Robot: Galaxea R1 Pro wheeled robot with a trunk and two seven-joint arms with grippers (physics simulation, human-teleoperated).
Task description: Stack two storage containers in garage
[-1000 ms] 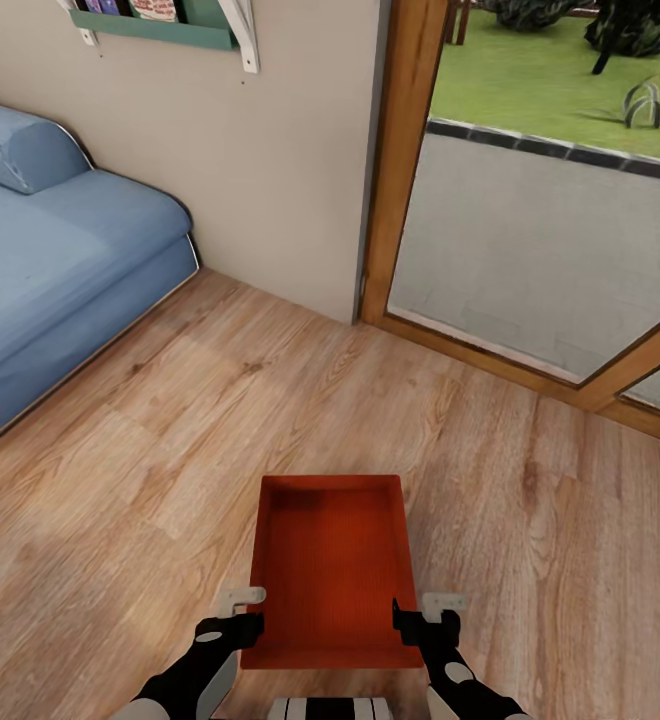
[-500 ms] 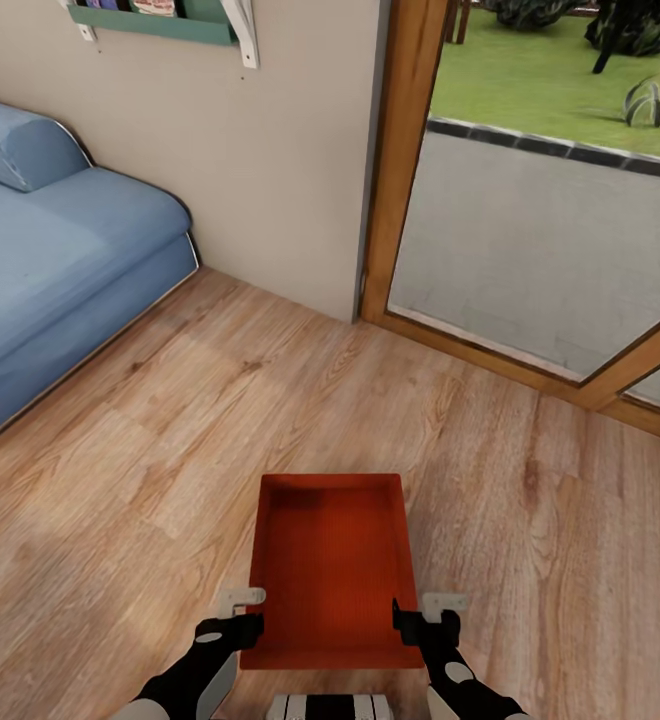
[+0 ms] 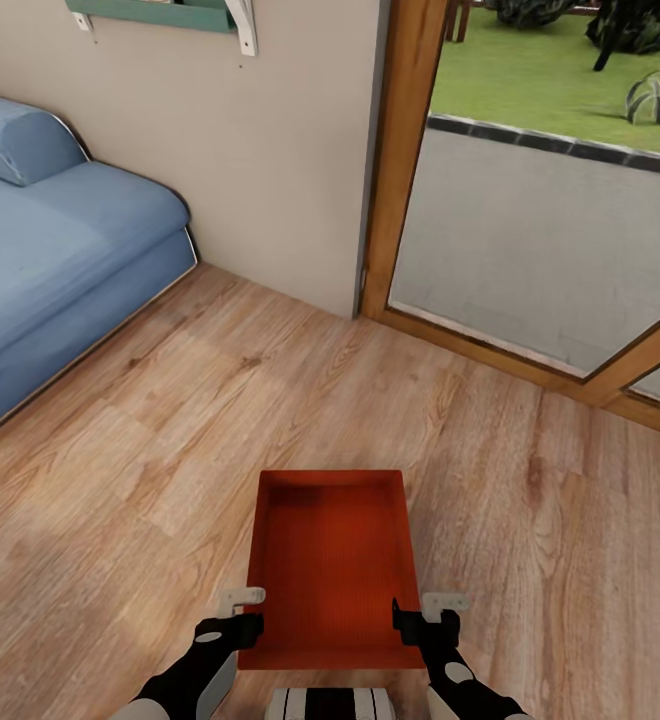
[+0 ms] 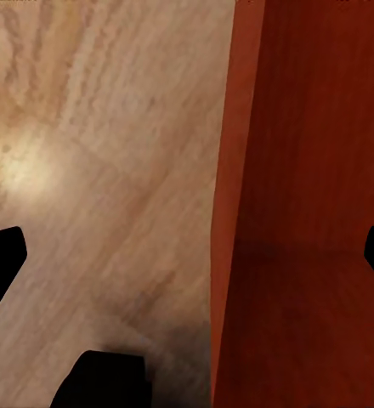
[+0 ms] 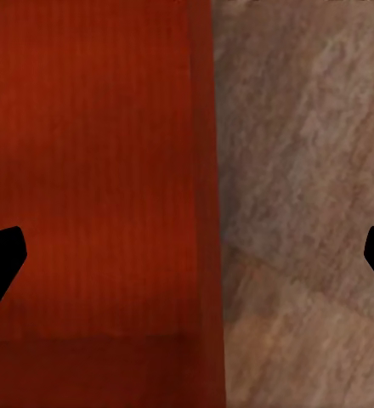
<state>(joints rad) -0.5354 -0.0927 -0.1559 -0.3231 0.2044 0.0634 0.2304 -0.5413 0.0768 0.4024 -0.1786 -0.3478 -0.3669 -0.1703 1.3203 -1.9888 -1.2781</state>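
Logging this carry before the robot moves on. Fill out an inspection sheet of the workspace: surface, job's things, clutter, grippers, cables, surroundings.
Surface: light wood plank floor, bare around the robot.
Job's things: one red-orange storage container, open top, nothing inside, in front of the robot.
Clutter: nothing seen.
Grippers: left gripper straddles the container's left wall, one finger inside and one outside; right gripper does the same on the right wall. The fingers stand wide of the walls in the wrist views, so both read as open.
Cables: nothing seen.
Surroundings: blue sofa at left, cream wall with a green shelf, wood-framed glass door onto paving and lawn.
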